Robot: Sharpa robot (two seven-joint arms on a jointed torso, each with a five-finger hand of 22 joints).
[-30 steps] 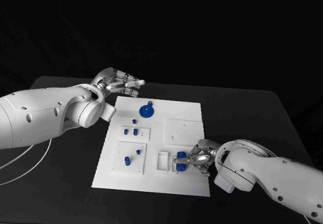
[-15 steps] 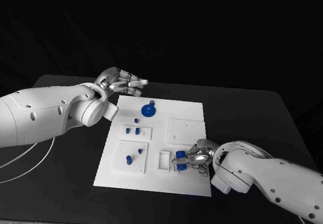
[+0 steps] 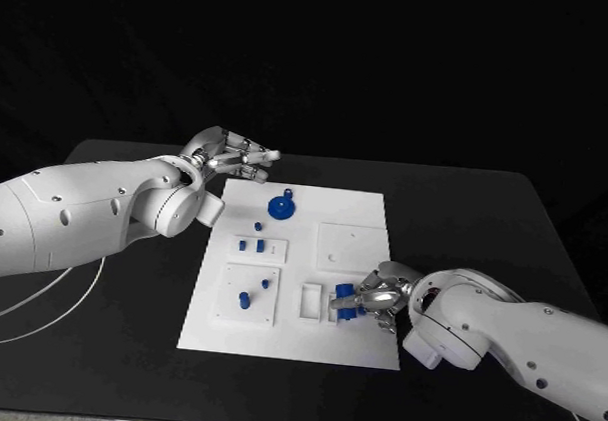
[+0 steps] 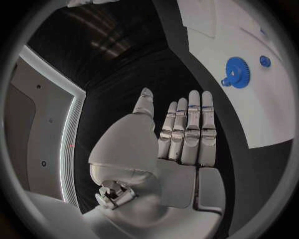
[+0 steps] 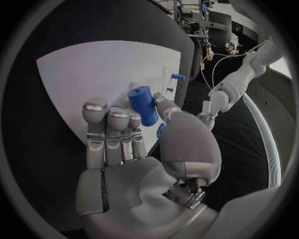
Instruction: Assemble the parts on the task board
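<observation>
The white task board (image 3: 355, 211) lies mid-table. My right hand (image 3: 371, 297) is at its near right part and pinches a blue cylinder (image 3: 342, 298) between thumb and fingers, over the narrow slots there. The right wrist view shows the blue cylinder (image 5: 142, 104) against the fingertips (image 5: 118, 115), standing tilted over the board (image 5: 81, 74). A blue gear (image 3: 278, 206) lies at the board's far end. Small blue pegs (image 3: 250, 247) stand in the left panels. My left hand (image 3: 231, 153) hovers off the board's far left corner, fingers straight and side by side, holding nothing (image 4: 184, 134).
The left wrist view shows the blue gear (image 4: 235, 78) and a small blue peg (image 4: 265, 61) on the board (image 4: 261, 114). More pegs (image 3: 243, 301) stand in the near left panel. A white cable (image 3: 34, 315) trails over the table's left side.
My right hand has shifted slightly and tipped the blue cylinder up from the slot area. The left hand has barely moved.
</observation>
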